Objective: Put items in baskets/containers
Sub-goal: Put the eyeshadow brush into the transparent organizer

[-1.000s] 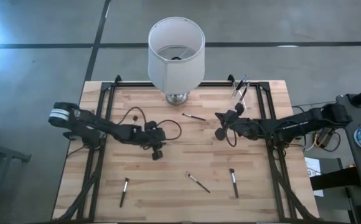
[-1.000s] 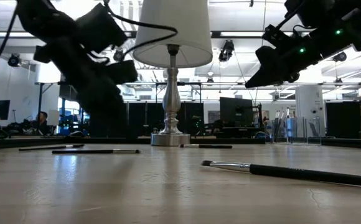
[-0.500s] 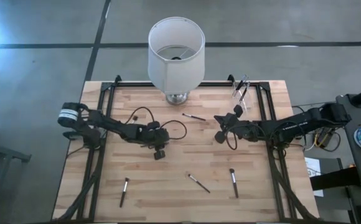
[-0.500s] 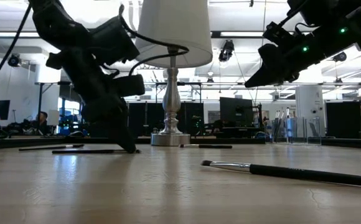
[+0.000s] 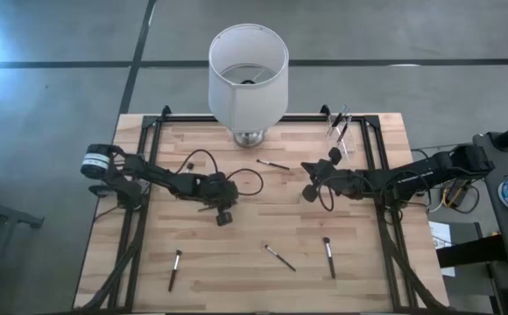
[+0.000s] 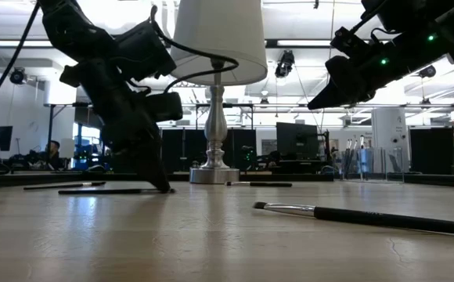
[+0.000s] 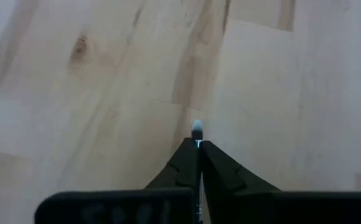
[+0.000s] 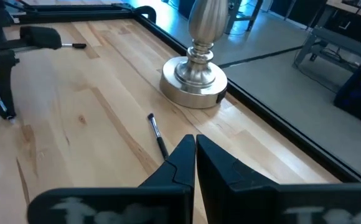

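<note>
- Here the left gripper (image 7: 197, 144) is down at the wooden table (image 5: 193, 271), its fingers (image 7: 221, 171) clenched on a thin makeup brush (image 7: 196, 129) whose pale tip pokes out just past the fingertips.
- From the low camera, the same gripper (image 6: 161, 186) touches the tabletop with its tips, and the dark brush handle (image 6: 106, 191) lies flat on the wood, running away from them.
- The right gripper (image 8: 195, 144) hangs above the table with its fingers (image 8: 179, 155) pressed together and nothing between them.
- Just ahead of those fingertips lies another brush (image 8: 157, 135), and beyond it stands the metal lamp base (image 8: 194, 81).
- From above, three more brushes (image 5: 174, 269) (image 5: 279, 257) (image 5: 329, 256) lie on the near part of the table, well apart from both grippers.
- The clear cup (image 5: 338, 124) stands at the far right corner, behind the right gripper (image 5: 307, 179), with brushes upright in it.
</note>
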Robot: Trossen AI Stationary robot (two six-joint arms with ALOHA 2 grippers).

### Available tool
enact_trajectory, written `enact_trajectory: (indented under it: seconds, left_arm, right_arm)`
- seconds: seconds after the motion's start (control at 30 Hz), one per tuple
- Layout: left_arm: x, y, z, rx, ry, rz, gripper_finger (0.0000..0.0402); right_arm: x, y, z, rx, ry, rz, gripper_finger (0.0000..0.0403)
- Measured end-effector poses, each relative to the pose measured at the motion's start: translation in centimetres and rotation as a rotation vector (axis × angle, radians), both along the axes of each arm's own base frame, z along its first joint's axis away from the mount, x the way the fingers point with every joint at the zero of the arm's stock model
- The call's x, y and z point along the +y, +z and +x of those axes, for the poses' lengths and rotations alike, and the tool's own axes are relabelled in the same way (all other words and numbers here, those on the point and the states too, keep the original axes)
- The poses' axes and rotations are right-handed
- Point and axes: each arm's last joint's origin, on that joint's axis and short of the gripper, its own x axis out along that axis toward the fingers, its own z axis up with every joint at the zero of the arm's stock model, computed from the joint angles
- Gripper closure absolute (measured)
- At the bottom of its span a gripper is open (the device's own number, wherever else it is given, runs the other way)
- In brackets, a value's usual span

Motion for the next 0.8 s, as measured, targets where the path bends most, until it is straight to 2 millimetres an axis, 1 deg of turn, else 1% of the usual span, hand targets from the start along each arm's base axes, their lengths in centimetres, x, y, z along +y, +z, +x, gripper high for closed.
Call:
enact_trajectory:
  seconds: [0.2, 0.3, 0.4, 0.47, 0.57, 0.67, 0.8]
  left_arm:
    - [-0.2, 1.8, -0.4, -0.046, -0.018, -0.036, 0.0399]
    - [-0.2, 3.4, -0.5, -0.125, -0.015, -0.034, 0.0401]
    - [-0.2, 4.3, -0.7, -0.168, -0.002, -0.03, 0.0399]
    - [-0.3, 5.1, -0.7, -0.22, 0.001, -0.022, 0.0399]
    - [-0.4, 6.2, -0.5, -0.325, -0.01, -0.018, 0.0399]
    - [-0.4, 6.3, -0.6, -0.353, -0.013, -0.013, 0.04]
    - [-0.6, 5.6, -0.6, -0.316, -0.006, -0.057, 0.0401]
  right_arm:
    - [0.0, -0.3, -0.2, 0.021, 0.009, -0.007, 0.0394]
    - [0.0, -0.6, -0.3, 0.029, 0.012, -0.006, 0.0394]
    - [0.0, -1.0, -0.5, 0.028, 0.023, 0.009, 0.0394]
    - [0.1, -1.3, -0.6, -0.013, 0.047, 0.028, 0.0394]
    - [0.3, -1.8, -0.9, -0.087, 0.128, 0.053, 0.0394]
    - [0.4, -2.4, -1.3, -0.144, 0.202, 0.069, 0.0394]
    - [0.5, -3.0, -1.6, -0.153, 0.218, 0.074, 0.0394]
